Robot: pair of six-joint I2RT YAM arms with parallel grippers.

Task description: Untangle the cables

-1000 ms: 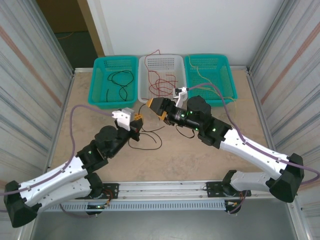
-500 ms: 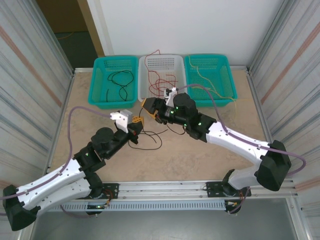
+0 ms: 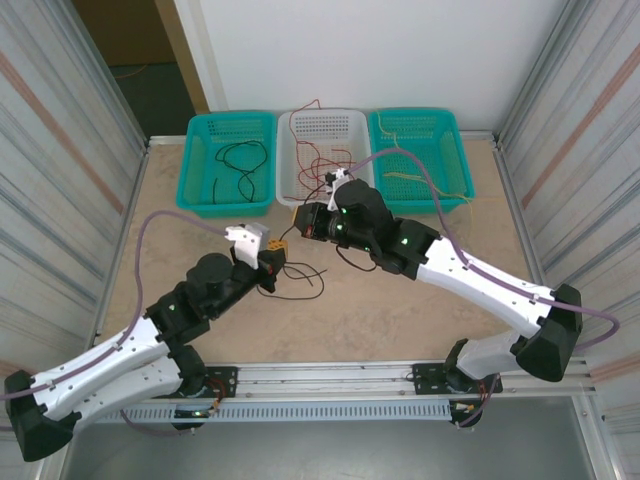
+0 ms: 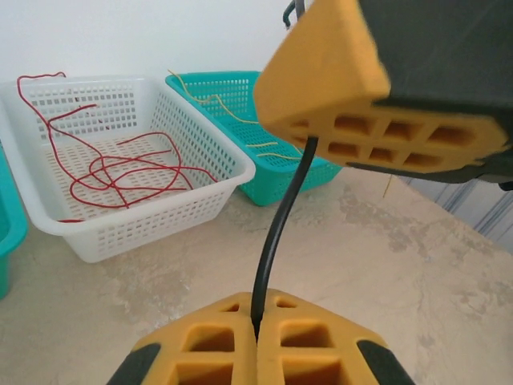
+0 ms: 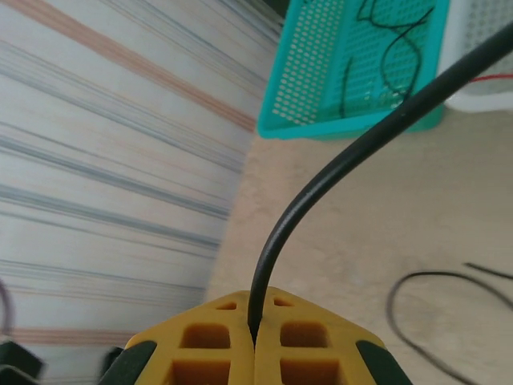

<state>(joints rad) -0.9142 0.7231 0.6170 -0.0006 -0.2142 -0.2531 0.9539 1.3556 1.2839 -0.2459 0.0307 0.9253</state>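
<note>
Left wrist view: found one black cable [image 4: 276, 216] pinched at its lower end between the fully closed fingers of the left gripper [image 4: 256, 333] and rising straight into the right gripper [image 4: 365, 100] hanging just above. Confirmed from the right wrist view: black cable [image 5: 321, 176] clamped in the tightly closed right gripper [image 5: 255, 321] and arching away toward the baskets. Located both from the top external view near each other over the middle of the table [image 3: 420, 320], left gripper [image 3: 275, 250] just below and left of right gripper [image 3: 303, 222], with the rest of the black cable [image 3: 300, 285] lying in loose loops on the tabletop beside them. Could not resolve those loops as one strand or two. Noted sorted strands at the far edge: black cables [image 3: 243, 165] in the left teal basket [image 3: 232, 118], red cables [image 3: 325, 165] in the white basket [image 3: 330, 112], pale yellow cables [image 3: 420, 178] in the right teal basket [image 3: 415, 112]. Judged the step in hand as a two-handed pull to free the last black strand. Flagged three hazards: slippage from either grip under a sharp pull on so short a span; tightening of any crossing in the loose loops if dragged rather than lifted; snagging of the red cables by the right arm, given its closeness to the white basket.
</note>
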